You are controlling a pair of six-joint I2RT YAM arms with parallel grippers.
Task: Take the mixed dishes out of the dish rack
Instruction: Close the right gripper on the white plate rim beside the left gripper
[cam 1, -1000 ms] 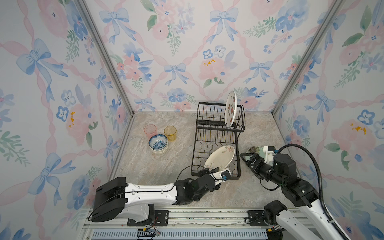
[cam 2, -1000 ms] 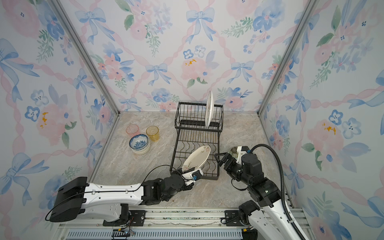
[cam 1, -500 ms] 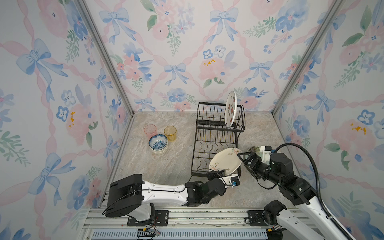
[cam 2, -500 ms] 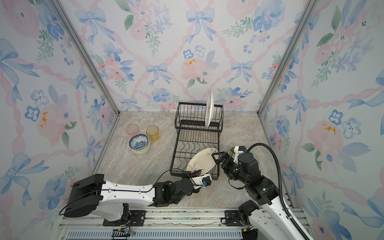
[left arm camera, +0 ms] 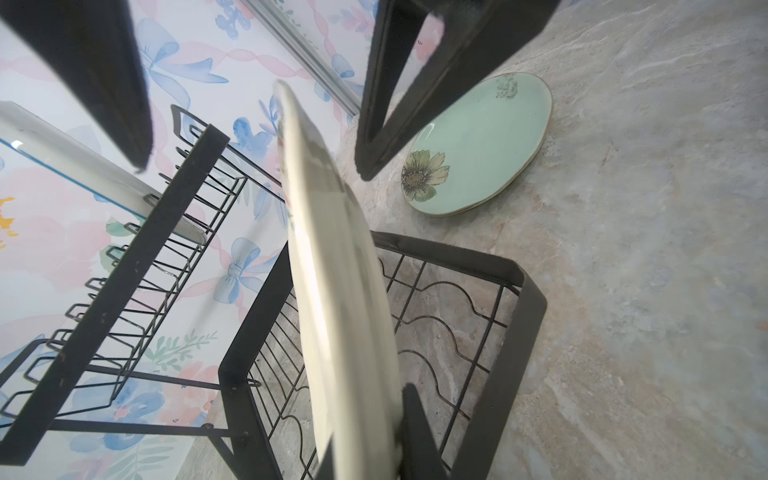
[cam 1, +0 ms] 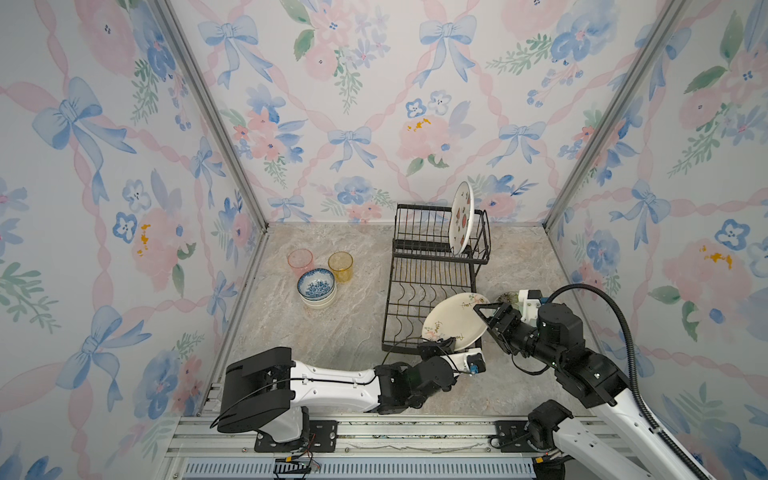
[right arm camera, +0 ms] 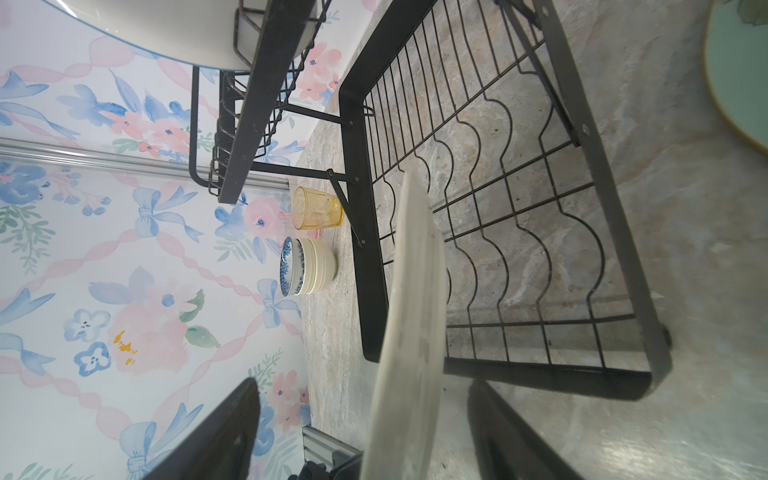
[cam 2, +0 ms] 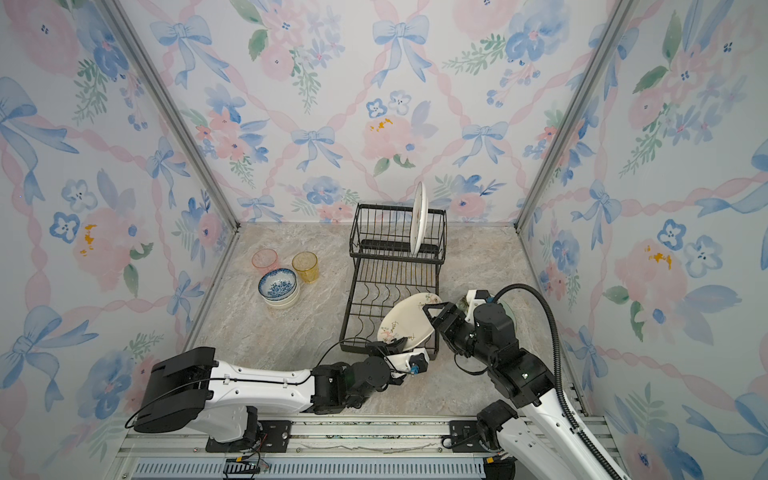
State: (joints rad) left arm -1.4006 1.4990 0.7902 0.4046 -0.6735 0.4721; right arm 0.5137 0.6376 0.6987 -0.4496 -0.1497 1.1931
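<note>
Both right fingers (right arm camera: 222, 432) astride the cream plate (right arm camera: 415, 291)

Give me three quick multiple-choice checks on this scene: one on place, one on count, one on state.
1. The mint-green plate, relative to the dish rack, is:
A) standing in it
B) under it
C) flat on the table beside it

2. How many plates stand in the upper shelf?
A) one
B) two
C) none

3. The left gripper is:
A) open, empty
B) shut on the cream floral plate
C) shut on a rack wire

C: the left wrist view shows it flat on the table.
A: only the fruit-print plate stands there.
B: it pinches that plate's near rim.
</note>
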